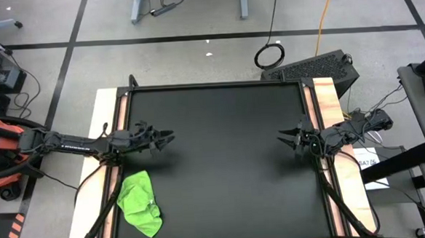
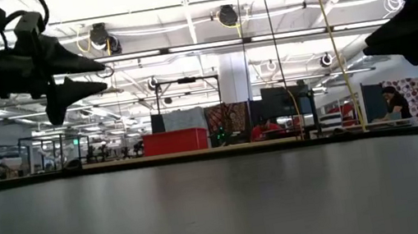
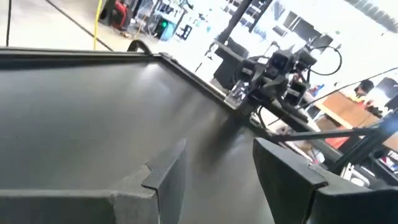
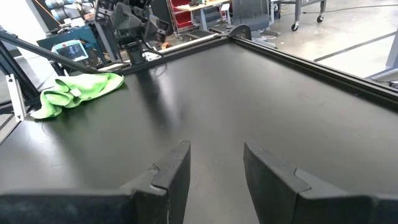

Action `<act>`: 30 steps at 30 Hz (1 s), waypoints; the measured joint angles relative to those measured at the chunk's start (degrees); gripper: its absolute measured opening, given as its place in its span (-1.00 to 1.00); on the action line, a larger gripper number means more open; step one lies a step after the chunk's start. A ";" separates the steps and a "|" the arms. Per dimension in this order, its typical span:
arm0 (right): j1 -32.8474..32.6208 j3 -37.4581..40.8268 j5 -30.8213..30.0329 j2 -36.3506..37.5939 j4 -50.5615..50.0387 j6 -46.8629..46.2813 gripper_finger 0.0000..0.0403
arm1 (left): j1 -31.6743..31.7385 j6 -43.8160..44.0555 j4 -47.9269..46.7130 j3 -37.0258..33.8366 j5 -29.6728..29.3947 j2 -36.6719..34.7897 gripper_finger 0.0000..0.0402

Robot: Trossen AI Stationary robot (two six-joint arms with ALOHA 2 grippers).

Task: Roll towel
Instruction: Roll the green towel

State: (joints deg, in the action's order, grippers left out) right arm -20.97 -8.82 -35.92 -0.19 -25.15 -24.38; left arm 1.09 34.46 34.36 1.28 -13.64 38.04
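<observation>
crumpled at the near left corner of the black matte worktop (image 1: 222, 169) lies the small lime-green soft cloth towel (image 1: 140, 203), bunched into a loose heap with folds showing, close to the worktop's left edge. nothing touches it. from the right wrist view the towel (image 4: 74, 92) sits flat on the surface, well apart from that arm's own fingers.

left pincer (image 1: 166, 138) hangs above the worktop, just beyond the towel and pointing toward the middle, its two dark fingers (image 3: 283, 171) spread with a clear gap between them, pinching nothing. right pincer (image 1: 285, 137) hovers over the opposite side, facing the left one, its fingers (image 4: 171, 168) likewise spread apart and empty. both are well apart from each other across the bare centre.
</observation>
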 joint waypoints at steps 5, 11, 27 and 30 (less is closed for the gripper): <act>0.00 0.01 0.00 0.00 0.00 -0.02 -0.31 | 0.05 8.38 0.50 0.29 0.52 0.02 -0.06; 0.00 0.00 0.00 0.00 0.00 0.00 -0.31 | 0.01 1.54 -7.07 7.70 9.88 0.04 -0.06; 0.00 0.00 0.00 0.00 0.00 -0.02 -0.31 | -2.45 -7.05 -87.61 36.58 30.73 7.84 -0.06; -0.02 0.00 0.00 0.00 0.00 -0.02 -0.31 | -4.64 -7.02 -91.83 33.74 32.33 9.69 -0.06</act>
State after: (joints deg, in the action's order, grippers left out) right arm -20.99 -8.82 -35.93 -0.19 -25.15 -24.40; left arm -3.55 27.44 -57.48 35.02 18.69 47.73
